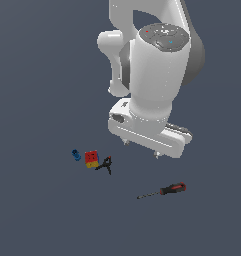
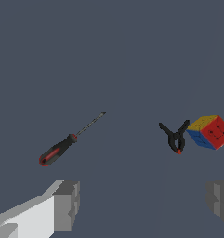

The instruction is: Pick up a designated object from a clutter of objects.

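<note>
Blue cylinder (image 1: 76,155), cube (image 1: 91,159) and black clamp (image 1: 105,164) sit clustered. Screwdriver (image 1: 162,190) lies flat, well apart toward the exterior view's right. Claw (image 1: 141,149) hangs above, spread wide, empty. Judged light, rigid, slim; take the red-black handle (image 2: 56,150), not the thin shaft

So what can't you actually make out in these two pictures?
- Blue cylinder: tiny in the exterior view; in the wrist view only a sliver shows behind the cube.
- End effector: fingertips barely visible under the arm in the exterior view; its right-hand finger cut by the wrist view's edge.
- Clamp: too small for detail in the exterior view.
</note>
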You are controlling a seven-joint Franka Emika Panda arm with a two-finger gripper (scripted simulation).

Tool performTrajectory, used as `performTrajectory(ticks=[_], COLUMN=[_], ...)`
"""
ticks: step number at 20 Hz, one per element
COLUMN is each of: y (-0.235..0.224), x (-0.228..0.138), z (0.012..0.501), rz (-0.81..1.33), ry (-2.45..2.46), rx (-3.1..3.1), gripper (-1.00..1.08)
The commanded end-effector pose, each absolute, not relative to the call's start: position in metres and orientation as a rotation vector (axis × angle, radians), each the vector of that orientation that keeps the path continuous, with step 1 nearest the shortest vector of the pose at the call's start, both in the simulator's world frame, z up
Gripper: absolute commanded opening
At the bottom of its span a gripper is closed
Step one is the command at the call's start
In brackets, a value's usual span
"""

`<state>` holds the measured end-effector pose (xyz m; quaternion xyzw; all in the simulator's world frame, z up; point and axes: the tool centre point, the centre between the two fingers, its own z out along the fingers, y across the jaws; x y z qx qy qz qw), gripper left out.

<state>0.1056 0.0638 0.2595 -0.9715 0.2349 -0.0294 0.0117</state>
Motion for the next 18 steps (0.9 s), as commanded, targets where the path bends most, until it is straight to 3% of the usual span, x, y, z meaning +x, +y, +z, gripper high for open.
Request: performTrajectory(ticks=[1,18], y=[0.071,0.119], x=[0.113,0.155], z=[0.249,0.17], rz=[-0.084,-0.035], ry=[0.819,1.374], rx=[-3.006,-2.8], gripper=[1.0,1.0])
